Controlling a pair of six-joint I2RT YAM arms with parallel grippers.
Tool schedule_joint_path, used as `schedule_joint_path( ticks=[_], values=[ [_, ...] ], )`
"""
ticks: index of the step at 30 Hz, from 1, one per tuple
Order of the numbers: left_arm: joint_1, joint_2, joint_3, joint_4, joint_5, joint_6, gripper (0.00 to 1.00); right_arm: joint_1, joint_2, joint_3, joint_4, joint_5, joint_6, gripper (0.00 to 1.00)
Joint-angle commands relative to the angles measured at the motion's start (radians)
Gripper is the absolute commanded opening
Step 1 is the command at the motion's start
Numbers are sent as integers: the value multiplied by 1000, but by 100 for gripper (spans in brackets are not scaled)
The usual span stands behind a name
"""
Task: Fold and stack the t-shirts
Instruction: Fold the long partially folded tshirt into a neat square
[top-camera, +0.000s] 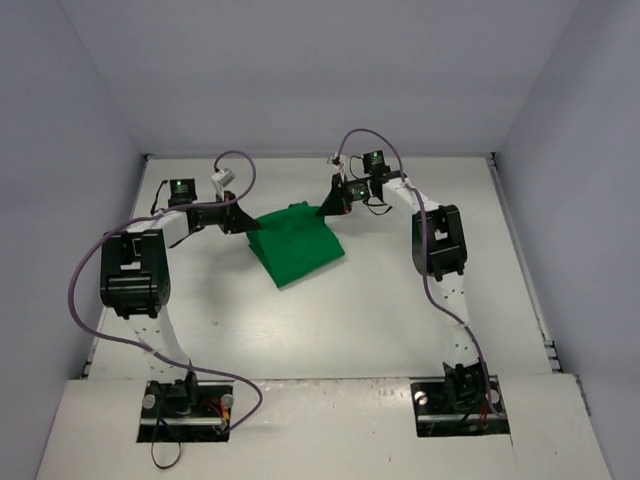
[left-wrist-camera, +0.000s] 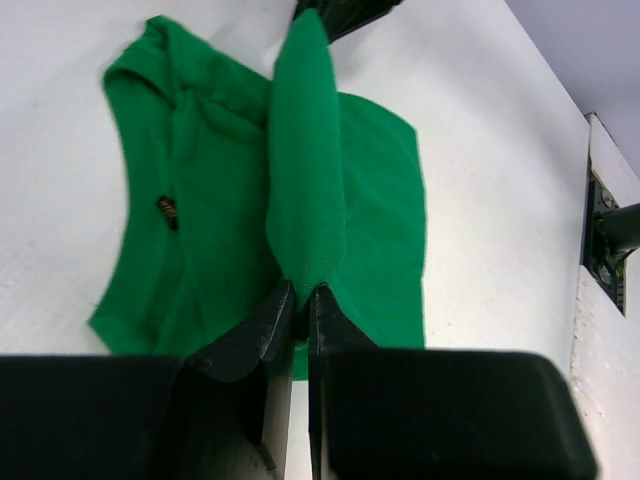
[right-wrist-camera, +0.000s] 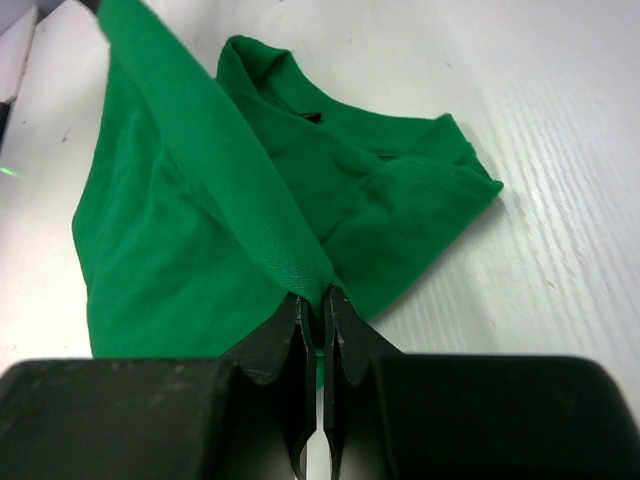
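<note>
The left end effector (left-wrist-camera: 300, 292) is clamped on one end of a raised fold of the green t-shirt (top-camera: 297, 247), and the right end effector (right-wrist-camera: 312, 297) is clamped on the other end; the rest of the cloth lies on the white bench (top-camera: 380, 320) between the arms

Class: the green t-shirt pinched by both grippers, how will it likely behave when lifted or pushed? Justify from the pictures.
Probably floppy: the green t-shirt hangs as a band between the left gripper and right gripper, the rest lying folded and fairly flat. Likely light: two fingertip pinches carry that edge. Pushed, it would probably bunch rather than slide, given its soft folds.
</note>
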Motion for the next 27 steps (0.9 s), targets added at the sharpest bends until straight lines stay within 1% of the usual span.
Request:
schedule_joint_path(
  ticks=[1, 6, 8, 9, 12, 13, 14, 15, 16, 18, 19, 20, 21, 22, 23, 25, 26, 27],
  values=[
    [4, -188, -52, 69, 53, 18, 0, 26, -50, 80, 24, -64, 24, 0],
    [37, -219, -133, 86, 24, -11, 0, 46, -29, 109, 28, -38, 39, 0],
    [71, -192, -140, 91, 18, -18, 0, 56, -19, 135, 30, -27, 57, 4],
    [80, -172, -141, 102, 10, -49, 0, 59, -12, 146, 30, -22, 66, 11],
    [121, -135, -142, 122, -14, -91, 0, 71, 5, 164, 32, 14, 80, 56],
    [131, -123, -142, 127, -27, -101, 0, 73, 11, 170, 33, 36, 87, 69],
    [141, -113, -146, 141, -42, -120, 0, 75, 15, 177, 34, 47, 93, 75],
    [150, -102, -150, 158, -52, -135, 0, 74, 18, 188, 35, 55, 108, 89],
    [157, -98, -151, 166, -62, -149, 0, 73, 20, 193, 36, 62, 116, 97],
    [172, -83, -142, 177, -83, -175, 3, 71, 16, 207, 37, 67, 136, 100],
    [174, -80, -131, 177, -86, -184, 8, 68, 3, 204, 37, 67, 144, 100],
    [175, -80, -117, 177, -90, -200, 24, 64, -23, 192, 37, 69, 149, 100],
    [175, -84, -110, 177, -98, -215, 42, 62, -50, 176, 36, 74, 148, 100],
    [175, -91, -106, 177, -121, -226, 51, 56, -66, 163, 34, 77, 146, 100],
    [175, -98, -106, 179, -122, -237, 51, 56, -67, 149, 34, 79, 147, 100],
    [178, -138, -95, 180, -157, -262, 72, 39, -164, 85, 33, 79, 153, 100],
    [181, -168, -92, 182, -176, -270, 81, 31, -212, 37, 32, 80, 152, 100],
    [183, -208, -89, 182, -203, -271, 85, 23, -256, -10, 31, 83, 150, 100]
  ],
)
